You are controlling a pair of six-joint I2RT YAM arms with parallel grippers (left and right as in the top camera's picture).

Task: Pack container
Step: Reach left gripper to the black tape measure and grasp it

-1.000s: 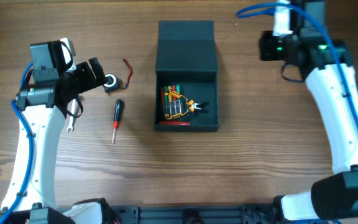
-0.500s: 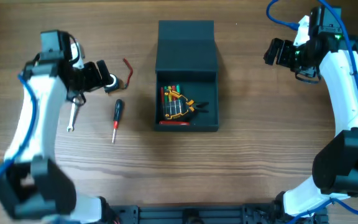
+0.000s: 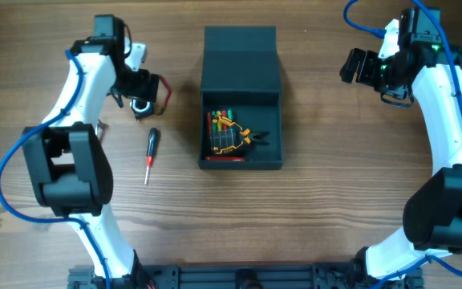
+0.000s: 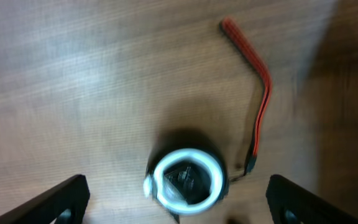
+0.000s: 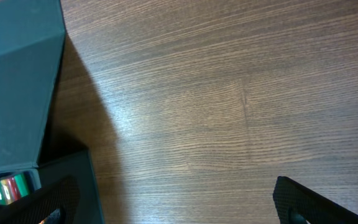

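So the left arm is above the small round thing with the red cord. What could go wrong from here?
The red cord trails away from the round object, so it may snag or hang over the container wall. The left gripper is open over a round body, which might slip or roll in a poor grasp. Tools already cover much of the container floor, so the lid may not close.
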